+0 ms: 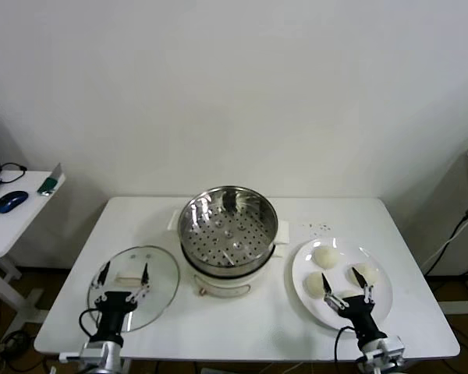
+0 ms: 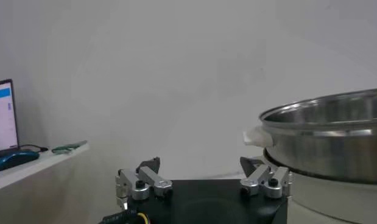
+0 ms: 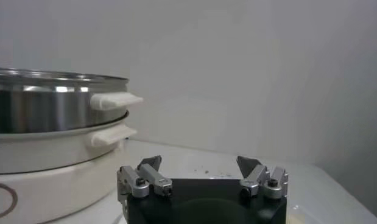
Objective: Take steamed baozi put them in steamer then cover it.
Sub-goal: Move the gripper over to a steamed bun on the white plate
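Note:
The steamer, a shiny steel pot with a perforated floor on a cream base, stands uncovered at the table's middle and holds nothing. Its wall shows in the left wrist view and the right wrist view. Three baozi show on the white plate at the right: one at the back, one at the right, one at the left. My right gripper is open above the plate's near part and may hide a fourth bun. My left gripper is open above the glass lid.
The lid lies flat on the table left of the steamer. A side desk with a mouse stands at the far left. A few dark specks lie on the table behind the plate.

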{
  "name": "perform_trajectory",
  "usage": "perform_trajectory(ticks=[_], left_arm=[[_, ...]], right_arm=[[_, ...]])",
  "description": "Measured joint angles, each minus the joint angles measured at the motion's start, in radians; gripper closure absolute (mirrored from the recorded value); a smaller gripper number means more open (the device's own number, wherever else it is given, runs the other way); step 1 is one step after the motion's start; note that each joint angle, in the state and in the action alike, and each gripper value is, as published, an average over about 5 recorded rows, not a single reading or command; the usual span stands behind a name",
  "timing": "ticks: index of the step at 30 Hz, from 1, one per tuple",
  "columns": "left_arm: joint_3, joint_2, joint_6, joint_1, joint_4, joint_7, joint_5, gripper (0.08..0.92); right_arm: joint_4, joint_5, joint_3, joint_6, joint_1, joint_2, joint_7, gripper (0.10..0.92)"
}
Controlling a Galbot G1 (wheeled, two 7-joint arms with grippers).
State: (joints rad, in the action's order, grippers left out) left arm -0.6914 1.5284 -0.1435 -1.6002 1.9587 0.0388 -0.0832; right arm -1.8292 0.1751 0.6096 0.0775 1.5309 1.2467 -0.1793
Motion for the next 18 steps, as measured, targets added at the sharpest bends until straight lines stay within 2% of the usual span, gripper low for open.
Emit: perform_trajectory(ticks=[7,18], left_arm=[[0.010,-0.003,-0.006,-0.007,0.003,0.001,-0.021,0.177],[0.024,-0.016,-0.020,-0.008,0.000,0.006,-0.026,0.177]], right_arm=[[0.019,-0.024,-0.023,-0.129,-0.090,-0.174,-0.142,0.203],[0.163,-0.104,-0.226,-0.241,-0.423,-0.563,-0.531,0.203]])
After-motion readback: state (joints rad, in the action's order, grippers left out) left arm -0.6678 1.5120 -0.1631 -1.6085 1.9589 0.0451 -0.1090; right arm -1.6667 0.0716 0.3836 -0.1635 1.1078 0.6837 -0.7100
